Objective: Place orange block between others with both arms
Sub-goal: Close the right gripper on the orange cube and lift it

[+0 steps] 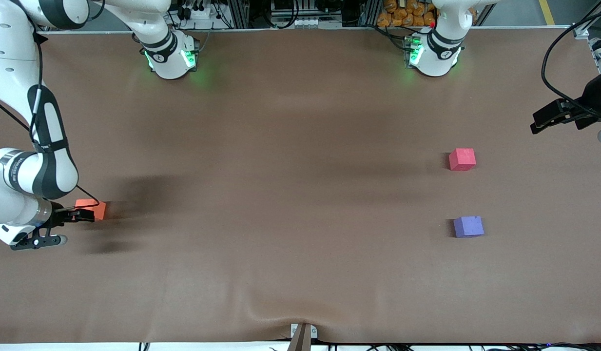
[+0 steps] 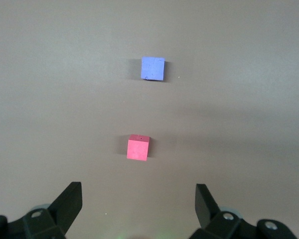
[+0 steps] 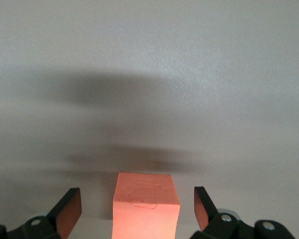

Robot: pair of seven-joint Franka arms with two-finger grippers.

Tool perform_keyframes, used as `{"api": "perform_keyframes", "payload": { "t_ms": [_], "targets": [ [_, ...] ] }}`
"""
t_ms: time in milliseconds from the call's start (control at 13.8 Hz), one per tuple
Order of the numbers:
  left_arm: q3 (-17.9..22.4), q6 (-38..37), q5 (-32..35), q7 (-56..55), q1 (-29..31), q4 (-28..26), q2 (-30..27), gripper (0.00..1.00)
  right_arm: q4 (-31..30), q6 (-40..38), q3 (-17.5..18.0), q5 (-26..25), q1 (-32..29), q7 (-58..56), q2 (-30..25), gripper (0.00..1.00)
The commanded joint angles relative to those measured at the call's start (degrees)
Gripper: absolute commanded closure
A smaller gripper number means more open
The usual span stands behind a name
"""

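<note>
While both grippers (image 2: 138, 201) (image 3: 137, 204) gape unclenched, three cubes sit: orange (image 3: 146, 204), red-pink (image 1: 462, 159), blue-purple (image 1: 468, 226).

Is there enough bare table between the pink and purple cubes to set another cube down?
Probably: brown table shows bare between the red-pink foam cube and the blue-purple foam cube. It is crowded only where the open right end effector straddles the orange foam cube.

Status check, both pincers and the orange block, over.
Right pincer open, straddling orange block. Left pincer open, waiting above red-pink cube. Nothing blocking.
</note>
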Motion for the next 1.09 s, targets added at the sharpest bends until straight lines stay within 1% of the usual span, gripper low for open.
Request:
{"api": "perform_keyframes", "payload": {
  "t_ms": [0, 217, 434, 579, 868, 1013],
  "targets": [
    [-0.21, -0.41, 0.62, -0.68, 0.20, 0.08, -0.91, 0.00, -1.72, -0.12, 0.18, -0.84, -0.43, 0.93, -0.30, 0.00],
    [-0.21, -0.33, 0.62, -0.68, 0.20, 0.08, -0.82, 0.00, -2.16, -0.20, 0.09, -0.84, -1.05, 2.34, -0.04, 0.00],
    [-0.21, -0.24, 0.62, -0.68, 0.02, 0.08, -0.74, 0.00, -3.22, 0.06, -1.13, -1.89, -1.31, 2.34, 0.05, 0.00],
    [-0.21, -0.24, 0.62, -0.77, -0.06, 0.00, -0.65, 0.00, -3.57, 0.23, -1.23, -1.99, -1.49, 2.78, 0.05, 0.00],
    [-0.21, -0.24, 0.62, -0.68, 0.02, 0.00, -0.65, 0.00, -5.85, 2.52, -1.14, -1.99, -0.44, 9.10, 0.05, 0.00],
    [-0.21, -0.24, 0.62, -0.68, 0.02, -0.09, -0.65, 0.00, -6.20, 2.61, -1.14, -1.99, -0.17, 9.20, -0.04, 0.00]
  ]
}}
